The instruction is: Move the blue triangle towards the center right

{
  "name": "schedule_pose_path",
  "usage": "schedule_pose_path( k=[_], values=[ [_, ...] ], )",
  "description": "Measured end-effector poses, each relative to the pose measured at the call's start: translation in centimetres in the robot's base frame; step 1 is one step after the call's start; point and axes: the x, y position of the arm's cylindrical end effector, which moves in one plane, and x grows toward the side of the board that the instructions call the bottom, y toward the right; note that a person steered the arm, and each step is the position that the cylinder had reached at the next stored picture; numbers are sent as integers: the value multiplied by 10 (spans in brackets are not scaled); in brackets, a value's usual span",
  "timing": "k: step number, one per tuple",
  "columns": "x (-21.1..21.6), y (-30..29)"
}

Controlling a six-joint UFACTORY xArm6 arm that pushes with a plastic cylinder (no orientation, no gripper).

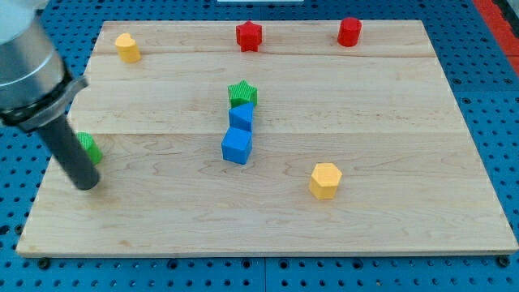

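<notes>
Blue triangle (241, 118), board centre, wedged between green star (242, 93) and blue cube (237, 147), is judged light, rigid, slide-prone; contact is advised on its left face; my tip (87, 184), far left, holds nothing.

Near the middle of the wooden board (389, 97), three blocks are lying in a short chain running top to bottom: the green star (242, 93) topmost, the blue triangle (241, 118) touching just below it, and the blue cube (237, 147) touching below that. The yellow hexagon (325, 180) is sitting to the lower right of the chain, apart from it. Along the top edge, the yellow block (126, 47) is lying at the left, the red star (250, 36) in the middle, and the red cylinder (349, 32) to its right. At the view's left edge, the green block (90, 149) is sitting partly behind the rod, with my tip (87, 185) resting just below it.
</notes>
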Motion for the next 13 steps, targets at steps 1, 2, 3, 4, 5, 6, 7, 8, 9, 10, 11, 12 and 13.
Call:
schedule_pose_path(
  k=[1,2,3,4,5,6,7,8,9,10,11,12,13],
  values=[
    [-40,-18],
    [-71,19],
    [-52,12],
    [-47,42],
    [-96,56],
    [-98,74],
    [-98,86],
    [-103,168],
    [-107,215],
    [-110,257],
    [-112,293],
    [-139,336],
    [-155,296]
  ],
)
